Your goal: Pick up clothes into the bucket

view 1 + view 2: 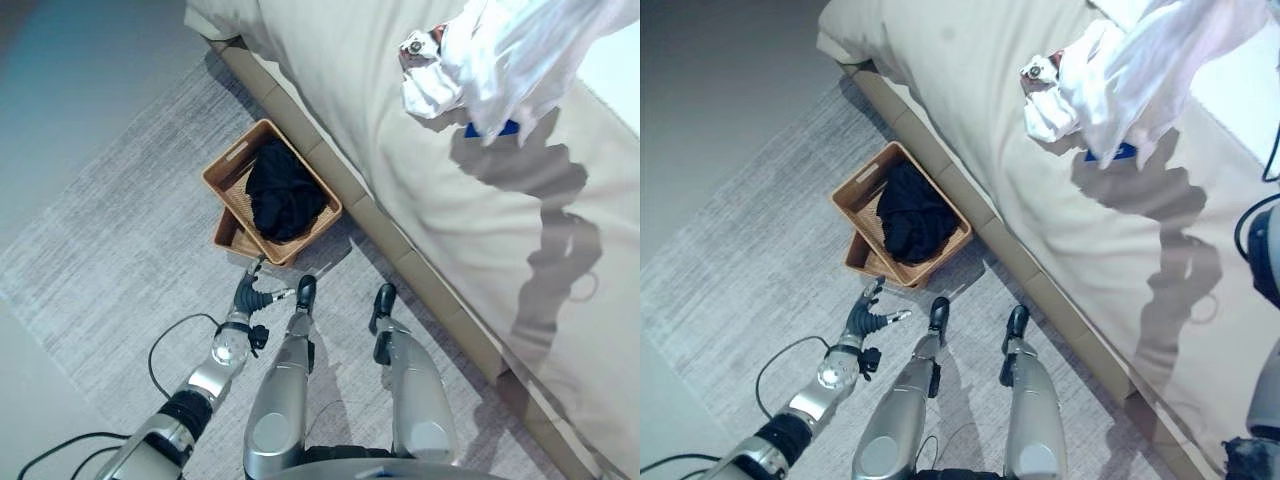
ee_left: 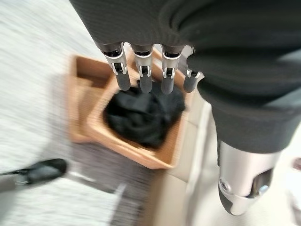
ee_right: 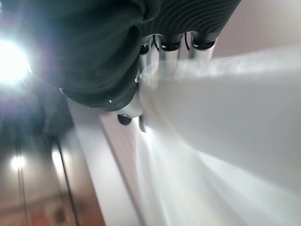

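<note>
A white garment hangs in the air above the bed, casting a long shadow on the cover. In the right wrist view my right hand has its fingers and thumb closed on that white cloth. A brown wicker basket stands on the rug against the bed's side, with a black garment bunched inside it. My left hand hovers high over the rug just in front of the basket, fingers straight and holding nothing.
The bed with a beige cover fills the right side, its edge running diagonally past the basket. A small blue item lies on the bed under the white garment. A grey rug covers the floor to the left.
</note>
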Tool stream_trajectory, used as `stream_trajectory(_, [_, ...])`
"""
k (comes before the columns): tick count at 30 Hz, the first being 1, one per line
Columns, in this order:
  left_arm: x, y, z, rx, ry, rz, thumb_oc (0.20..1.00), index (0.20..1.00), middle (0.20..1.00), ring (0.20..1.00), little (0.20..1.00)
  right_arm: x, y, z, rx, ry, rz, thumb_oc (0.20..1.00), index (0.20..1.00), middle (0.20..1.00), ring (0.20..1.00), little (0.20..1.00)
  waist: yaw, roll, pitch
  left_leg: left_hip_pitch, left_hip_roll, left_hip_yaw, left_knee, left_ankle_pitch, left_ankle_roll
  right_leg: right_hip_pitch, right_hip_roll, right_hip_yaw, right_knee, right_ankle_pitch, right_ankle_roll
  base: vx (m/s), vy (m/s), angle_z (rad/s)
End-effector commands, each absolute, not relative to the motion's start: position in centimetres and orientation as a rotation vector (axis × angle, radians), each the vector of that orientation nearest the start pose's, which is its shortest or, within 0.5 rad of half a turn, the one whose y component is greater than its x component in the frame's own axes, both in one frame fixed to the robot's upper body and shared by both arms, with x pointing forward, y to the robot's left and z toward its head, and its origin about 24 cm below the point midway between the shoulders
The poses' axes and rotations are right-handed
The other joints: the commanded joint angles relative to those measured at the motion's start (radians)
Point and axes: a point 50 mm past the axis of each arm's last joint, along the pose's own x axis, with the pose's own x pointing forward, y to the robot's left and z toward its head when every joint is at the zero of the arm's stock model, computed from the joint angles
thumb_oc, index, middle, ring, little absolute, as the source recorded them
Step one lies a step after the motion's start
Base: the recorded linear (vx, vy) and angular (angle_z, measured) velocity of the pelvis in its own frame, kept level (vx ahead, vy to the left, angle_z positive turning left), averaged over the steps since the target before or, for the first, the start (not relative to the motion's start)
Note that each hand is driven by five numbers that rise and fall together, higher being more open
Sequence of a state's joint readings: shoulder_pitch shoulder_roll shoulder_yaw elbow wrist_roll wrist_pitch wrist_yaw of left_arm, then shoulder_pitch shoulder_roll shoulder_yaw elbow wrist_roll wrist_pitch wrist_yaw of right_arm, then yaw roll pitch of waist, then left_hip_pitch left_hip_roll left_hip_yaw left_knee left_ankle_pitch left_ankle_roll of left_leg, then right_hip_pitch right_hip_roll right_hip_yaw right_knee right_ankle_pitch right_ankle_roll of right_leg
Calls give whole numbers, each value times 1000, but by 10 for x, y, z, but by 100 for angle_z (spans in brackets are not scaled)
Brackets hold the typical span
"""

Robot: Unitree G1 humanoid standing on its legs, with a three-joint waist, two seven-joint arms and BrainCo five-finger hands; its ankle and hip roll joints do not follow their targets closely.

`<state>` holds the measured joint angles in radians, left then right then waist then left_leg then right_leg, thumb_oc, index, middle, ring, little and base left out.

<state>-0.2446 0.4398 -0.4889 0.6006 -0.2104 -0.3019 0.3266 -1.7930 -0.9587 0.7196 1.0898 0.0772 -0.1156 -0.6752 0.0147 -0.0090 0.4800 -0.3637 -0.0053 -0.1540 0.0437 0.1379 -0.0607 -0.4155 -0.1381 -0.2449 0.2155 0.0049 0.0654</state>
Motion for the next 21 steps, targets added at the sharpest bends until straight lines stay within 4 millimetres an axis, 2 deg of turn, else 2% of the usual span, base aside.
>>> stream_trajectory(1, [272,186,9,338,7,-112,1000,1000,1000,1000,1000,282,-270,514,-800,-1115,-1013,200,200,200,200,200,12,-70,-104,81,-3,7,22,-79,-20,148,-24,-6,-63,26,74,91,37,-16])
stream_trajectory(2, [278,177,34,285,-91,-171,1000,1000,1000,1000,1000,287,-262,513,-801,-1114,-960,200,200,200,200,200,5,-75,-137,113,1,18,20,-92,-21,182,-20,-7,-80,23,75,91,37,-15])
stream_trajectory(3, [278,178,34,286,-90,-171,1000,1000,1000,1000,1000,287,-262,513,-800,-1114,-961,200,200,200,200,200,4,-76,-137,111,0,17,19,-87,-20,182,-21,-8,-84,29,76,130,49,-10])
stream_trajectory(4, [283,170,56,246,-166,-234,1000,1000,1000,1000,1000,293,-257,511,-800,-1094,-920,200,200,200,200,200,-1,-76,-166,143,3,23,18,-101,-21,211,-15,-3,-92,19,75,46,30,-1])
stream_trajectory(5, [283,171,57,246,-166,-234,1000,1000,1000,1000,1000,293,-257,511,-799,-1094,-920,200,200,200,200,200,-3,-78,-168,139,1,22,15,-94,-20,209,-17,-5,-97,26,76,102,41,2])
stream_trajectory(8, [292,154,102,215,-326,-342,1000,1000,1000,1000,1000,305,-243,505,-801,-1068,-831,200,200,200,200,200,-18,-75,-216,188,3,34,15,-118,-20,254,-11,5,-101,11,73,84,43,-3])
stream_trajectory(9, [294,150,111,200,-356,-362,1000,1000,1000,1000,1000,308,-242,504,-803,-1058,-813,200,200,200,200,200,-22,-75,-232,201,1,37,13,-119,-18,267,-11,4,-108,14,73,132,34,-13])
stream_trajectory(10, [297,137,137,201,-447,-431,1000,1000,1000,1000,1000,315,-234,497,-809,-1042,-764,200,200,200,200,200,-33,-72,-265,231,3,46,11,-134,-18,298,-7,7,-118,6,75,87,35,-13])
stream_trajectory(11, [297,137,138,201,-447,-432,1000,1000,1000,1000,1000,315,-235,498,-808,-1042,-766,200,200,200,200,200,-34,-73,-264,229,1,46,10,-128,-17,296,-9,6,-121,12,75,84,25,-6])
stream_trajectory(14, [300,118,167,182,-541,-505,1000,1000,1000,1000,1000,324,-225,488,-806,-1027,-693,200,200,200,200,200,-48,-71,-310,266,3,62,2,-140,-13,329,-6,11,-140,13,78,60,26,-5])
stream_trajectory(15, [303,105,182,180,-583,-556,1000,1000,1000,1000,1000,329,-221,482,-803,-1006,-651,200,200,200,200,200,-57,-70,-335,286,5,72,-3,-145,-11,347,-6,15,-149,14,81,95,21,-11])
stream_trajectory(19, [309,86,195,204,-608,-627,1000,1000,1000,1000,1000,336,-216,471,-800,-984,-581,200,200,200,200,200,-67,-68,-367,324,6,88,-13,-156,-6,380,-5,27,-162,15,84,58,14,-20])
stream_trajectory(21, [313,73,202,262,-624,-664,1000,1000,1000,1000,1000,339,-207,463,-796,-989,-512,200,200,200,200,200,-76,-64,-383,345,6,98,-14,-164,-2,397,-4,36,-169,16,86,49,22,-24])
